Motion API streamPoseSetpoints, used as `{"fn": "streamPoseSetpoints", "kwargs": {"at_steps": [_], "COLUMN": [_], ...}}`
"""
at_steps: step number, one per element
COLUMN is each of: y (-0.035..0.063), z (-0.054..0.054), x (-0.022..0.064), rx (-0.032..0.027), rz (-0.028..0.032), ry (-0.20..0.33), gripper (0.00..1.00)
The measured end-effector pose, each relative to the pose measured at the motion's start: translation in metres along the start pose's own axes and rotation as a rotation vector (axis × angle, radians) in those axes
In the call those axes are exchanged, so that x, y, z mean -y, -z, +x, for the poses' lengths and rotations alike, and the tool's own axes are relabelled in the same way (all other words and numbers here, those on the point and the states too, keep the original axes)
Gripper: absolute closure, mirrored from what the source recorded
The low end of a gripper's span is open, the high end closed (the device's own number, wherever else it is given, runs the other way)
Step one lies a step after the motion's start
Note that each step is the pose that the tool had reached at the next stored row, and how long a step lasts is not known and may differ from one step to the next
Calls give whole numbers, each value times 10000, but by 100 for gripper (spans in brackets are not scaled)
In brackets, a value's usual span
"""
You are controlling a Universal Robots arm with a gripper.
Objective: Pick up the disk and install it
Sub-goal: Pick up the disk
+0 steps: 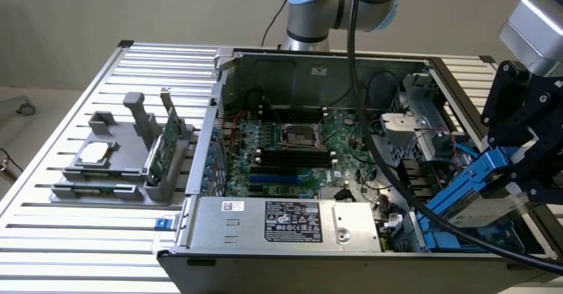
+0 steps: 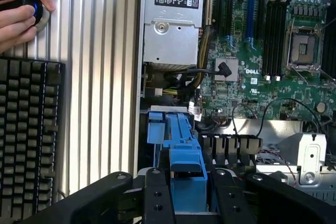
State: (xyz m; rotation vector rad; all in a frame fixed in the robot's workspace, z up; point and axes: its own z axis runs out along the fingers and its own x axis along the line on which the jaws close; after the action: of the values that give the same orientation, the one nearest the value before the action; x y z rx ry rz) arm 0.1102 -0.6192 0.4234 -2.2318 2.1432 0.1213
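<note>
My black gripper hangs over the open computer case at the exterior view's right, near the case's front corner. It is shut on the disk, a grey drive in a bright blue carrier that is tilted with its low end pointing into the case. In the wrist view the carrier's blue end sits between my two black fingers, just above a blue drive bay frame inside the case.
The motherboard and the silver power supply fill the case. A grey fixture on the slatted table holds a green circuit card and a small chip. A black cable crosses the case. Beside a keyboard, a hand rests on a knob.
</note>
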Motion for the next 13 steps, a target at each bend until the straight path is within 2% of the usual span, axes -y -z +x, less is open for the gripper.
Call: {"fn": "streamPoseSetpoints", "kwargs": {"at_steps": [5,13], "y": [-50,-88], "z": [4,8], "x": [0,-11], "rx": [19,95], "rz": [0,5], "ry": [16,19], "gripper": [67,67]}}
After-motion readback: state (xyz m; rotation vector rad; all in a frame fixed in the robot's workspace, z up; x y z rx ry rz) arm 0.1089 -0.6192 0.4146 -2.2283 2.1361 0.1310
